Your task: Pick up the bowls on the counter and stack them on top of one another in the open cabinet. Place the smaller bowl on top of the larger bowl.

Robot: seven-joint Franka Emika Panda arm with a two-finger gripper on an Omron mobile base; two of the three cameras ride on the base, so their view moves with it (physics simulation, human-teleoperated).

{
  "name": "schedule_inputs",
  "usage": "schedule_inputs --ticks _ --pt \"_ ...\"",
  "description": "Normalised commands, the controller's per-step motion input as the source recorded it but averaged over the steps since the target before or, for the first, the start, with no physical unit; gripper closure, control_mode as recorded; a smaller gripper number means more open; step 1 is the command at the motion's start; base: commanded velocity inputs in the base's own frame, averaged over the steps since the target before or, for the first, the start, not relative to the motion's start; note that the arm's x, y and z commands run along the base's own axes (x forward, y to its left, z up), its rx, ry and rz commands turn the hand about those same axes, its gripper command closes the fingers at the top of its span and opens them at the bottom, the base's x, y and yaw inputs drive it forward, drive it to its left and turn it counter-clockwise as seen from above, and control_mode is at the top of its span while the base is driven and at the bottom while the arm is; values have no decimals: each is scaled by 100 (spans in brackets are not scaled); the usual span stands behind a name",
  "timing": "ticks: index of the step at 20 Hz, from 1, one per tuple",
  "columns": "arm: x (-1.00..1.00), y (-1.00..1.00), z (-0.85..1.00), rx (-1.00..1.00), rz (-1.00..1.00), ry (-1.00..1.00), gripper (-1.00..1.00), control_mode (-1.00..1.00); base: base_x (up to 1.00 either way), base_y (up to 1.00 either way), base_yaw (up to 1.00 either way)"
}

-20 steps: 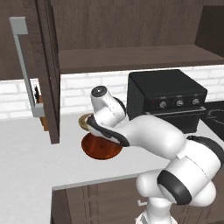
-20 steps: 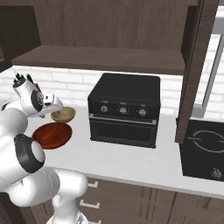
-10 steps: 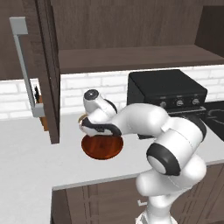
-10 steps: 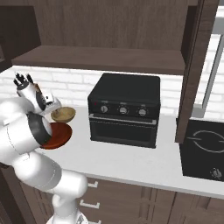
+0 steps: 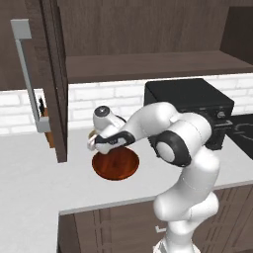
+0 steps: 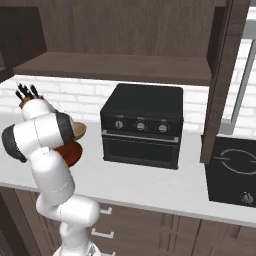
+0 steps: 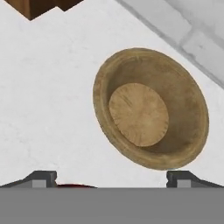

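Hand view, claw [image 7: 111, 177] apart above smaller bowl [image 7: 149, 108], left base view, larger bowl [image 5: 115, 164] beside

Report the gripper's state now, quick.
Gripper: open and holding nothing, fingertips spread wide, poised above the smaller bowl on the counter.

Pretty even, flat light everywhere, no glare or harsh shadows. The counter [image 5: 29, 168] looks bright, the cabinet [image 5: 148, 29] is dim inside. Everything's a bit soft and low-res.
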Motion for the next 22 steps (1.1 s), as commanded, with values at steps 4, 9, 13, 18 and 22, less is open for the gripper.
schedule_inputs --ticks 4,9,13,18,22 --pt "40 36 -14 0 0 12 -100 -100 0 0 0" --pt "52 13 -24 -5 0 3 -100 -100 0 0 0" --pt "49 4 -27 -7 0 0 -100 -100 0 0 0" --pt "25 1 -41 -8 0 4 -100 -100 0 0 0" --pt "11 0 -23 -4 0 4 -100 -100 0 0 0"
